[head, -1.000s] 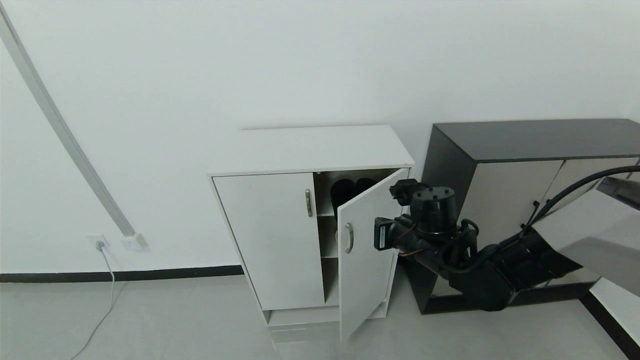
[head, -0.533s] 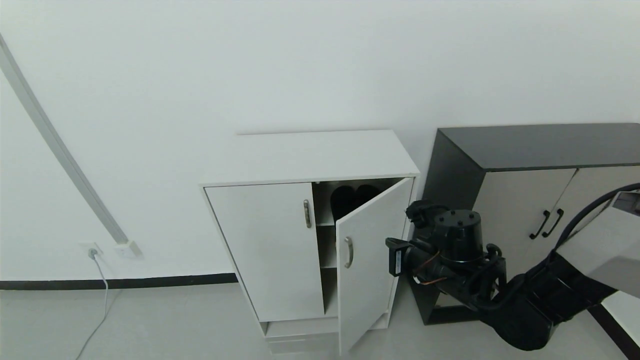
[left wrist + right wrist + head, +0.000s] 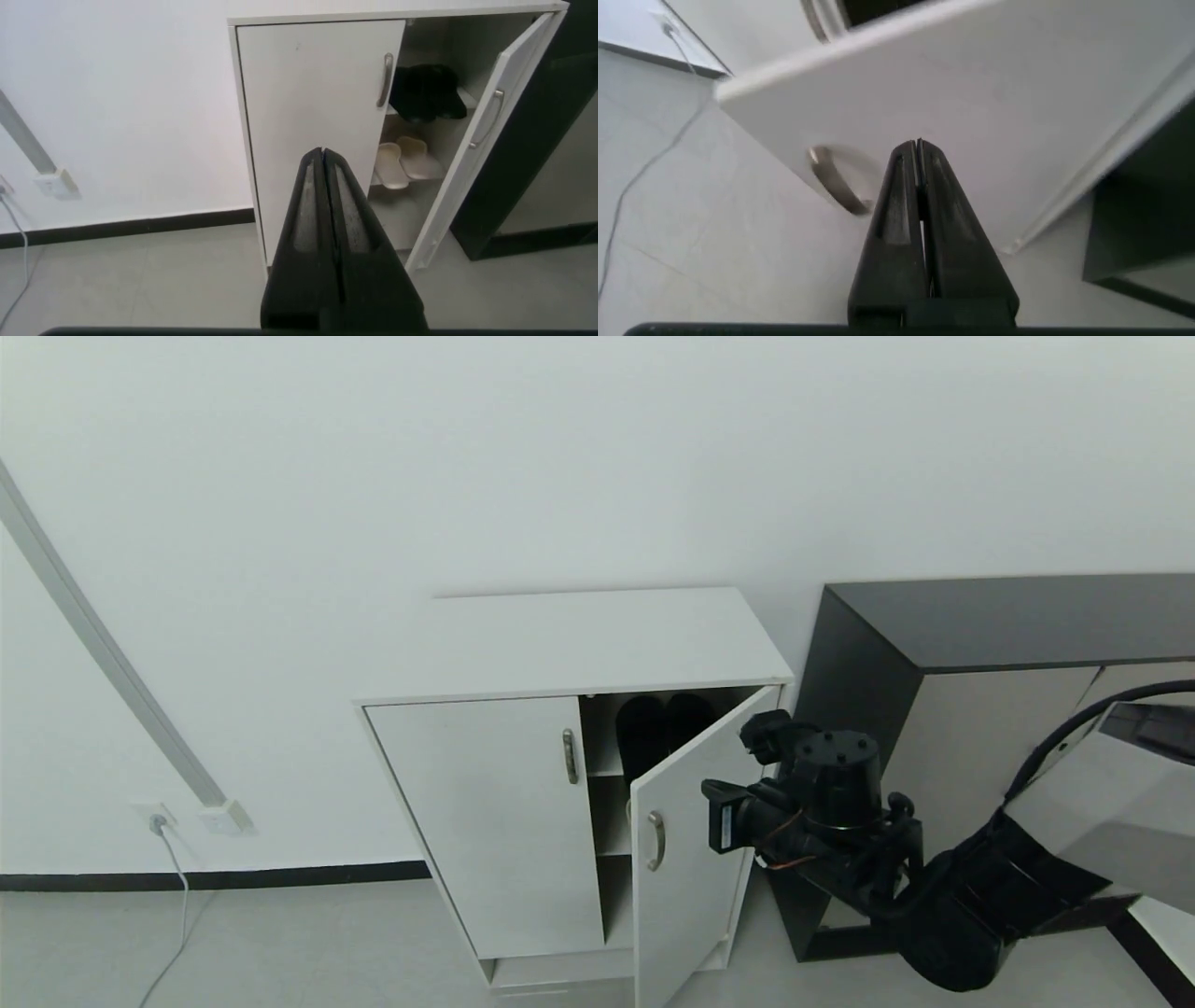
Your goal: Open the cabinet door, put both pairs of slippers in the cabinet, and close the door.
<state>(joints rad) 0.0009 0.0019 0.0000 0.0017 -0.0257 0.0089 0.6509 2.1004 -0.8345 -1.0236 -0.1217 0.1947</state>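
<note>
The right arm (image 3: pixel 934 887) is stretched left, wrist level with the half-open right door (image 3: pixel 686 896) of the white two-door cabinet (image 3: pixel 597 635). The right gripper (image 3: pixel 919 147), fingers pressed together, points at the door's outer face just beside its curved metal handle (image 3: pixel 836 182); contact is possible but unclear. The left gripper (image 3: pixel 322 154), closed on nothing, faces the cabinet from well back. The black slippers (image 3: pixel 663 728) lie on the top shelf, the beige slippers (image 3: pixel 406 161) one shelf below.

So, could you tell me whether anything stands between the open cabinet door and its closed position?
Nothing visible does. The black slippers and beige slippers lie on shelves inside the cabinet, seemingly back from its front edge. The shut right gripper is at the door's outer face, beside the handle.
</note>
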